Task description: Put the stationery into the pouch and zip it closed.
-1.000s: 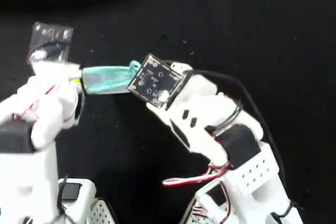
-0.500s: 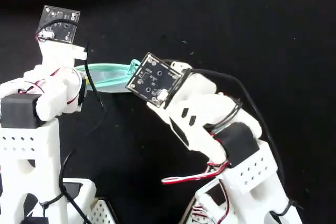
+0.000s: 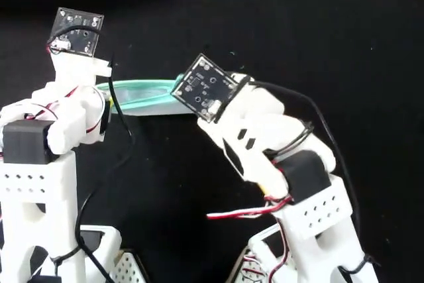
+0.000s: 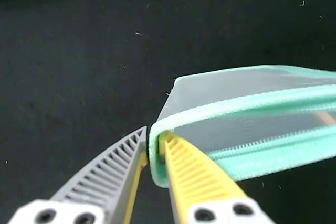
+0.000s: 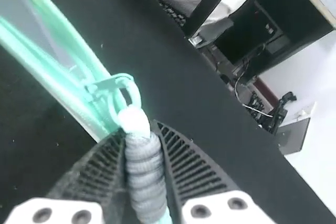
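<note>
Spanning the gap between two arms, the mint-green zip pouch [image 3: 142, 94] sits at the left-centre of the black table [image 3: 344, 51] in the high view, where we cannot make out either set of fingers. The left wrist view settles one end: the left gripper [image 4: 155, 136] has its grey and yellow fingers pinched on the pouch's corner seam, and an orange sliver [image 4: 325, 116] shows through the clear side, too little for us to name. The right wrist view settles the other: the right gripper [image 5: 139, 125] is clamped on the braided pull cord [image 5: 140, 156] tied to the zipper slider [image 5: 113, 92], with the teeth running away from it. From above, the left arm [image 3: 66, 117] stands tall at the table's left edge with its wrist angled toward the pouch, while the right arm [image 3: 271, 144] leans in diagonally from the near right. We see open black cloth beyond the pouch and to its right, up to the far table edge.
</note>
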Robot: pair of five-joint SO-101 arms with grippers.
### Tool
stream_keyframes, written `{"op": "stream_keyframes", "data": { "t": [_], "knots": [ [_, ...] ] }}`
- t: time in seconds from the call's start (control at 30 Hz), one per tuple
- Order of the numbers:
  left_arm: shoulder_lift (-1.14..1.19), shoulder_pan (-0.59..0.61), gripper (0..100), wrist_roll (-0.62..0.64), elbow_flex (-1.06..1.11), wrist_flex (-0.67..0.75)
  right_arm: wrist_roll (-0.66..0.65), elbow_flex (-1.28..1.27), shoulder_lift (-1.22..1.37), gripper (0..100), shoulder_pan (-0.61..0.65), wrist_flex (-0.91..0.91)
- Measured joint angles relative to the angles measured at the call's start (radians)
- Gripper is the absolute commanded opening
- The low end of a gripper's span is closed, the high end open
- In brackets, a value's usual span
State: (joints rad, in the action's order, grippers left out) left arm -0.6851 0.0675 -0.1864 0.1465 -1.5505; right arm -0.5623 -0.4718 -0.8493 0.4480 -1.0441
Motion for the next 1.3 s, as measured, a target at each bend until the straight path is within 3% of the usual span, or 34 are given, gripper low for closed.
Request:
{"op": "stream_keyframes", "data": {
  "t": [0.37, 0.8, 1.07, 1.3],
  "knots": [
    [-0.005, 0.012, 3, 0.000, 0.054, 0.054, -0.009, -0.058, -0.002, 1.2, 0.021, 0.095],
    [-0.012, 0.011, 3, 0.000, 0.081, 0.035, -0.011, 0.005, 0.003, 1.2, -0.066, -0.066],
    [-0.012, 0.011, 3, 0.000, 0.081, 0.035, -0.017, 0.021, 0.003, 2.0, -0.041, -0.080],
    [-0.014, 0.012, 3, 0.000, 0.091, 0.035, -0.015, 0.064, 0.003, 22.0, 0.057, -0.199]
  ]
}}
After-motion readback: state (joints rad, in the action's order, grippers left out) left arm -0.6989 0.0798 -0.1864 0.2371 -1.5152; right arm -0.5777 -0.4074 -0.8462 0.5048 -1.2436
